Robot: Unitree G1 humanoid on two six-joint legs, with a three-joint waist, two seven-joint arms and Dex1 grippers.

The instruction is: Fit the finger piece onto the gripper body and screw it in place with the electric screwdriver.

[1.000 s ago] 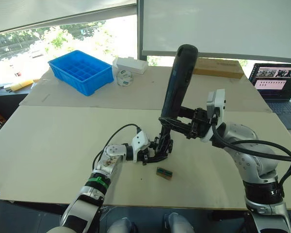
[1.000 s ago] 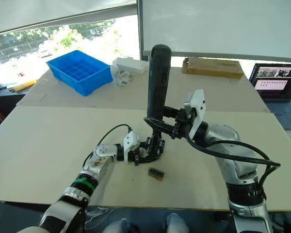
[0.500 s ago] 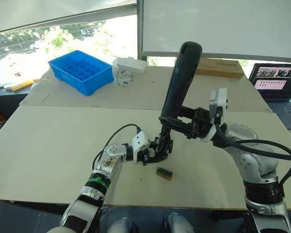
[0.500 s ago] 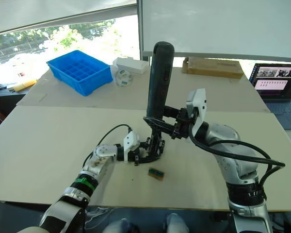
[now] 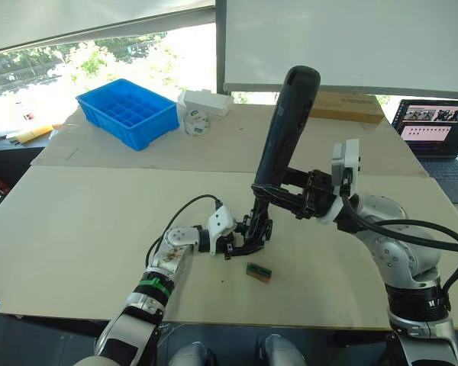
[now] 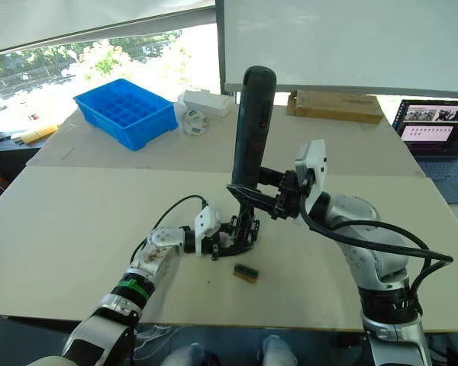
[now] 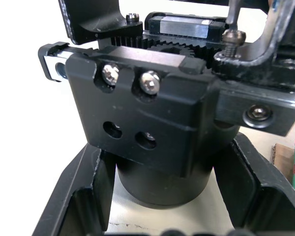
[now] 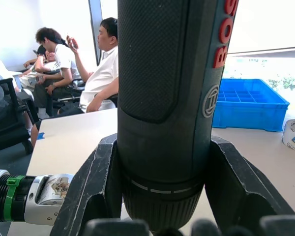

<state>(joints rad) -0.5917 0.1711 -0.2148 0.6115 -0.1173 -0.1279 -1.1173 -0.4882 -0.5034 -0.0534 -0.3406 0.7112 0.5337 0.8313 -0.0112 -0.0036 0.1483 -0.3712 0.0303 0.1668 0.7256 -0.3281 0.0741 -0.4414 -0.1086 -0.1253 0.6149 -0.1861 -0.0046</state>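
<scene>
On the pale beige surface, about midway across and toward the near edge, the left tool grips the small black round-based gripper body and holds it just above the surface. In the left wrist view its two black fingers press against either side of the round base of the gripper body, whose blocky upper part carries two silver screws, two holes with screws sunk in them and a toothed rack across the top. A loose finger piece cannot be told apart from the rest of the assembly in these views.

The right tool reaches in from the right and is closed around the lower end of the thick black cylindrical electric screwdriver, which stands nearly upright, leaning slightly to the right at its top, directly above the gripper body. In the right wrist view both fingers clamp the barrel of the screwdriver just above its collar; red lettering and a round logo show on the barrel. In the left wrist view a thin metal bit comes down to a screw head at the top of the gripper body.

A small green-and-tan block lies on the surface just nearer than the gripper body. At the far left sit a blue compartmented plastic tray and a white box, with a flat brown cardboard box far right of centre and an open laptop at the far right edge. People are seated in the background of the right wrist view.
</scene>
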